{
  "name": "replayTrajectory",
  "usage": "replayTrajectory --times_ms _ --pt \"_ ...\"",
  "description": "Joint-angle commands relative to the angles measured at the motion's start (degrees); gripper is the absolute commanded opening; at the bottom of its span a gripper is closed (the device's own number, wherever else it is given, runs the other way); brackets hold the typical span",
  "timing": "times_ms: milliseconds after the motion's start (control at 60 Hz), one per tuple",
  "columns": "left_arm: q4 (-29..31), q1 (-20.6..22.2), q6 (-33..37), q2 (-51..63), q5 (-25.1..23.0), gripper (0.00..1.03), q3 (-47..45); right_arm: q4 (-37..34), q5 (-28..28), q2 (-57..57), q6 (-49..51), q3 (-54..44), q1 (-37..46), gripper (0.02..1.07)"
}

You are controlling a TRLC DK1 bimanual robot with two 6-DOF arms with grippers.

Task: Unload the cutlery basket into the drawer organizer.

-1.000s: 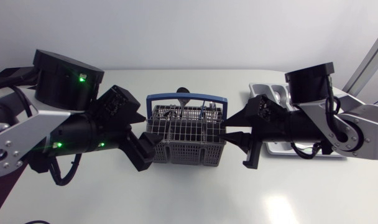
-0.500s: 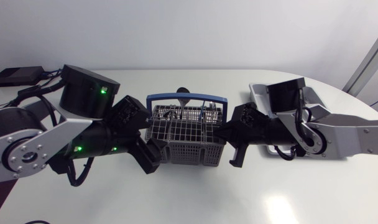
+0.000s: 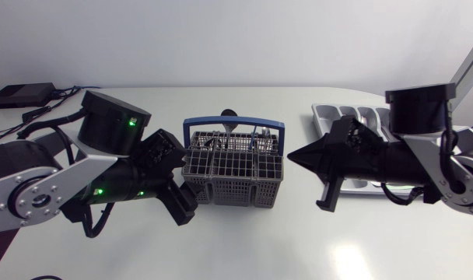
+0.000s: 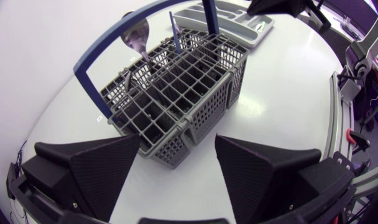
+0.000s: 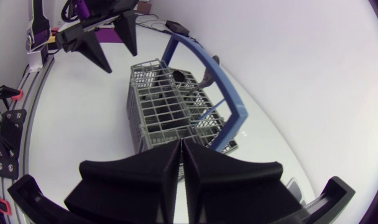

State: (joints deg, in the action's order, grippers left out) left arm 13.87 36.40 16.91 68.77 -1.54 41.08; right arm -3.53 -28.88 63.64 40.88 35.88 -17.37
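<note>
Shows the grey plastic mesh cutlery basket [image 3: 232, 175] just ahead of the released left gripper [image 3: 183, 180], farther from the clenched empty right gripper [image 3: 292, 158], long axis between the 2.

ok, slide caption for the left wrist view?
Open left gripper faces the grey cutlery basket, spoon standing inside; drawer organizer beyond.
</note>
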Motion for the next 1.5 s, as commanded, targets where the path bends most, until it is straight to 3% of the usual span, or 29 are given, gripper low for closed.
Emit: replayTrajectory --times_ms 0,333,683,817,1000,1283,1483 --pt "0.7 -0.6 2.4 -0.3 -0.7 0.98 -2.5 -1.5 -1.2 -0.9 -0.5 -1.2 3.0 0.12" --pt "-0.3 -1.6 4.5 2.0 -0.6 0.98 -3.2 4.3 -2.5 9.8 -1.9 3.7 7.0 0.12" --pt "-12.1 -6.5 2.1 9.7 -0.5 0.96 2.6 5.6 -2.9 13.6 -2.7 5.7 7.3 0.12" --pt "-12.9 -9.1 0.5 13.0 -0.2 0.94 4.4 5.7 -3.0 13.5 -2.2 5.1 7.5 0.12" --pt "-12.7 -9.2 -0.2 15.5 1.1 0.93 4.7 5.7 -3.1 13.4 -1.9 4.5 7.5 0.12" --pt "-8.2 -8.2 -2.3 1.2 -2.3 0.93 4.7 5.6 -3.1 13.5 -2.1 5.3 7.5 0.12" --pt "-3.3 -8.4 -0.3 -1.9 -2.6 0.93 3.5 5.8 -3.2 15.4 -3.7 7.7 7.4 0.12"
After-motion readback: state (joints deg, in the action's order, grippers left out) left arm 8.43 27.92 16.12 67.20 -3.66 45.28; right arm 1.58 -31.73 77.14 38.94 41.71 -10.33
